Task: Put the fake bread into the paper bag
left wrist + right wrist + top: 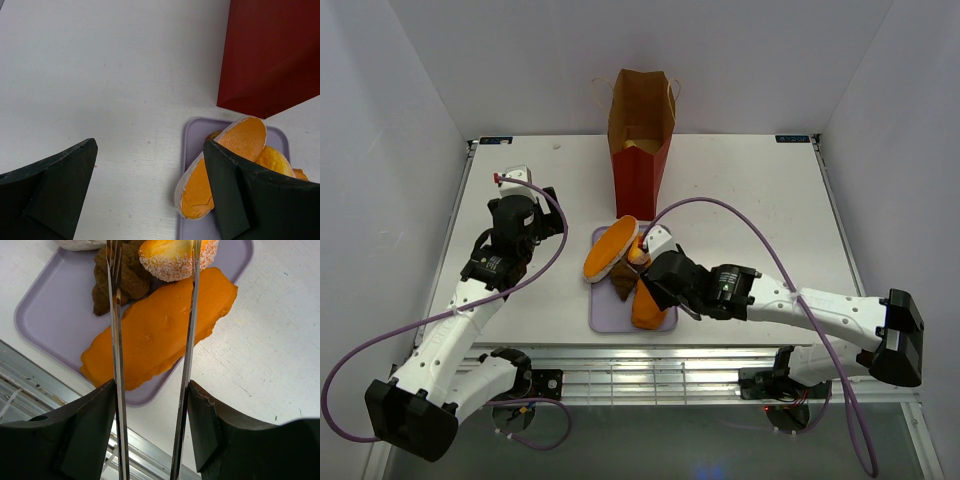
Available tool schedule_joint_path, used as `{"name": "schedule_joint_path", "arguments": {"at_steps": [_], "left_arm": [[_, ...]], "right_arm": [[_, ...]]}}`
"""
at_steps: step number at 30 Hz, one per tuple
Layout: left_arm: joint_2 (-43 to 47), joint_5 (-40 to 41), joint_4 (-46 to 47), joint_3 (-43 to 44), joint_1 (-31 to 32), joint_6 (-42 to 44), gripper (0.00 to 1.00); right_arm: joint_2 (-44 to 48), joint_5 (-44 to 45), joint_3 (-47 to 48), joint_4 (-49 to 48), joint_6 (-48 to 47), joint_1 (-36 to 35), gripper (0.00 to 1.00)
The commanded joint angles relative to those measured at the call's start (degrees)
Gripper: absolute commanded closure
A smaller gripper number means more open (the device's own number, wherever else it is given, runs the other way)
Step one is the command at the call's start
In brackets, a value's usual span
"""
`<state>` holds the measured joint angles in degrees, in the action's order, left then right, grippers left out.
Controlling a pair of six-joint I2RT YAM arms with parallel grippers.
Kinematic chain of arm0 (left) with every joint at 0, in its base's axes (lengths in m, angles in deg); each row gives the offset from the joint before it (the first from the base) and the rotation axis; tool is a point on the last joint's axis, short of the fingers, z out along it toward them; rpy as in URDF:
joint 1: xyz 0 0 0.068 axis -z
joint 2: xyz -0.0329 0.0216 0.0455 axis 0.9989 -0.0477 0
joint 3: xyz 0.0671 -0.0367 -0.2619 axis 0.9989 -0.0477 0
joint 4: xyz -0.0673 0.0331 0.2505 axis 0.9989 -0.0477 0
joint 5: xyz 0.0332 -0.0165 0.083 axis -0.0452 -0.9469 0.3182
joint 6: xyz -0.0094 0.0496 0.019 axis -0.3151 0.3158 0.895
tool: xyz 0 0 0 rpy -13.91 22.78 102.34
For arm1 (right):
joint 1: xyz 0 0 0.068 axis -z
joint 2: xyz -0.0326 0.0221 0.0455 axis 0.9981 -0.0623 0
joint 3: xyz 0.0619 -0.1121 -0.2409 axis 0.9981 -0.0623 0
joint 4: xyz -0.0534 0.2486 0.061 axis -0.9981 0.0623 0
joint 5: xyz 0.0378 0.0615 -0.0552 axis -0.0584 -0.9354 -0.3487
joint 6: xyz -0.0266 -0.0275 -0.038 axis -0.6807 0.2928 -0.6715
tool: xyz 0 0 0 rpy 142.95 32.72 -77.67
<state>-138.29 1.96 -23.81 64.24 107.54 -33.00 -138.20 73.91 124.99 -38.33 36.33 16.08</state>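
The paper bag (640,140) stands upright and open at the back centre; its red side shows in the left wrist view (272,55). The fake bread lies on a lavender tray (605,318): an oval loaf (610,250) propped on the tray's left edge, a brown piece (125,280), a sugared bun (175,257) and a long orange loaf (155,335). My right gripper (151,385) is shut on metal tongs (116,340). The tong arms stand apart above the long loaf, reaching over the brown piece and the bun. My left gripper (150,145) is open and empty, just left of the tray.
The tray (55,315) lies close to the table's near edge, with a metal rail (30,390) just beyond it. White walls enclose the table on three sides. The oval loaf (235,150) lies well below my left gripper's right finger (235,190).
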Motion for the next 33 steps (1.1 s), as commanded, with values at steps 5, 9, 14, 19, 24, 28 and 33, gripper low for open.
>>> {"name": "schedule_joint_path", "arguments": {"at_steps": [5,9,14,19,24,28,33], "left_arm": [[1.61,-1.26,1.15,-0.25,0.21,0.27,0.02],[1.69,-1.52,1.06,-0.25,0.21,0.27,0.02],[1.78,-1.88,1.15,-0.16,0.21,0.27,0.02],[1.87,-2.14,1.06,-0.16,0.21,0.26,0.02],[1.87,-2.31,1.06,-0.16,0.21,0.27,0.02],[1.87,-2.4,1.15,-0.07,0.21,0.26,0.02],[1.96,-2.4,1.06,-0.16,0.21,0.26,0.02]], "right_arm": [[-1.73,5.48,2.68,0.33,-0.07,-0.67,0.38],[-2.79,6.28,2.85,1.03,0.1,-0.76,0.38],[-3.49,5.84,2.85,1.56,0.45,-0.93,0.38],[-4.11,6.71,2.59,2.0,0.81,-0.93,0.39],[-4.2,7.51,3.03,2.62,1.25,-0.85,0.47],[-3.49,8.12,3.38,2.97,1.42,-0.93,0.51],[-2.0,8.38,3.38,3.06,1.42,-0.84,0.56]]}}
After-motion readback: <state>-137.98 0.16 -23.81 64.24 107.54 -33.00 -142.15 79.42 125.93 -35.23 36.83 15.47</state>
